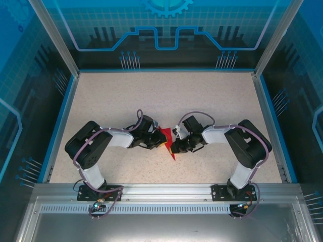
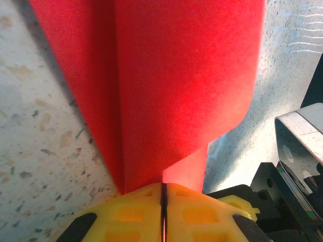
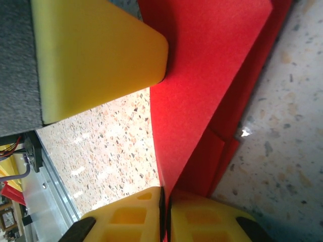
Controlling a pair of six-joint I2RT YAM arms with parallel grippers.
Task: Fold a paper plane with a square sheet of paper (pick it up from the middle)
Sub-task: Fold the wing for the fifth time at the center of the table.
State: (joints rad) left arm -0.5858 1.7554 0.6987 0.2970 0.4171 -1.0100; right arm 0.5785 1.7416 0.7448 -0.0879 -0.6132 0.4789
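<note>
Part-folded red paper sheet is clamped in both left pincer and right pincer; a tear or skewed crease is risked if it is pulled taut unevenly.

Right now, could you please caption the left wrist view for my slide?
Left gripper shut on the folded red paper, speckled table behind.

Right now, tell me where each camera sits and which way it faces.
Top external: above and behind the bases, looking down on the table; left arm and right arm show, meeting at the red paper.
Left wrist: on the left arm, looking along the left tool, shut on the paper.
Right wrist: on the right arm, looking along the right tool, shut on the paper; a yellow finger of the left tool shows.
Shared: all three see the red paper.
</note>
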